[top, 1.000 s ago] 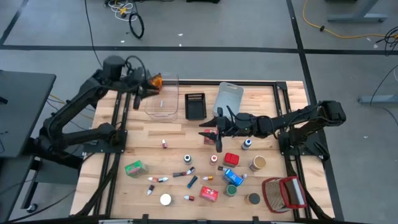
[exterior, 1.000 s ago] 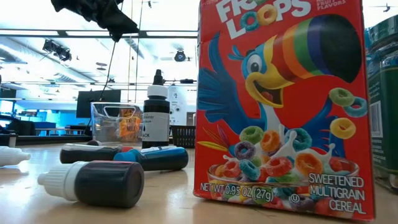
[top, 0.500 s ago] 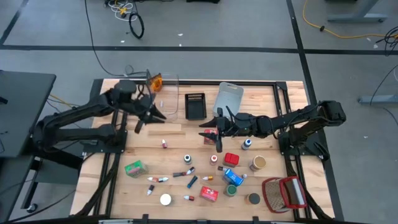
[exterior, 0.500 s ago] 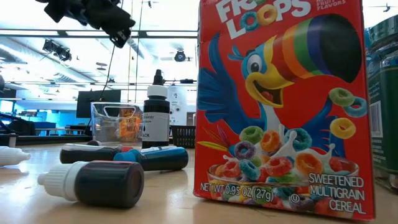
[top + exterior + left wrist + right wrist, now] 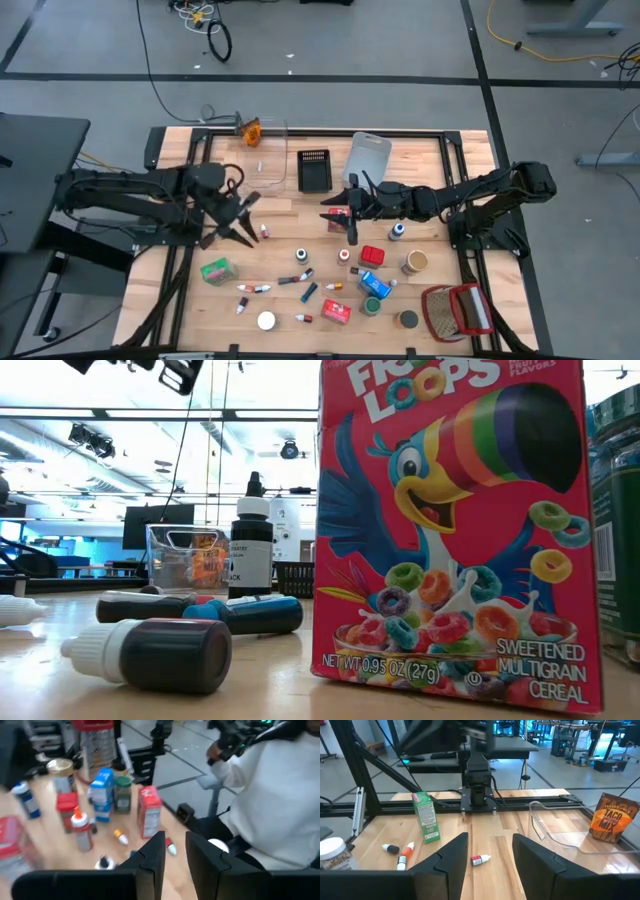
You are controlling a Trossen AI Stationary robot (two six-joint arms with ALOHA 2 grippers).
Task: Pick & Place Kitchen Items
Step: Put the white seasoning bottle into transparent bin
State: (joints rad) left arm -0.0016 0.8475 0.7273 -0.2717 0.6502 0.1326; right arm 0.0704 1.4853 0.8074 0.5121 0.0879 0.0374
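nearest the table-level camera, a froot loops box (image 5: 455, 530) is standing upright, with dark food-colouring tubes (image 5: 150, 652) lying on their sides beside it and a small black bottle (image 5: 250, 555) standing just behind them; farther back, from above, the rest of the kitchen items are lying scattered over the wooden table (image 5: 280, 215): a green box (image 5: 215, 270), a red box (image 5: 336, 312), a blue box (image 5: 373, 285), small jars and more tubes. the left gripper (image 5: 240, 222) is hovering over the table's left-middle, just beside a tiny white-capped tube (image 5: 264, 231), its fingers (image 5: 152, 857) standing slightly apart with nothing between them. the right gripper (image 5: 345, 215) is hanging near the table's centre, fingers (image 5: 451, 854) parted and holding nothing. at the far edge a clear bin (image 5: 262, 155) is sitting with an orange taco-mix packet (image 5: 609, 817) in it. that little tube is probably very light, smooth and apt to roll, so pinching across its body, midway along, seems the safest hold; the boxes are likely light card and would crush if squeezed hard
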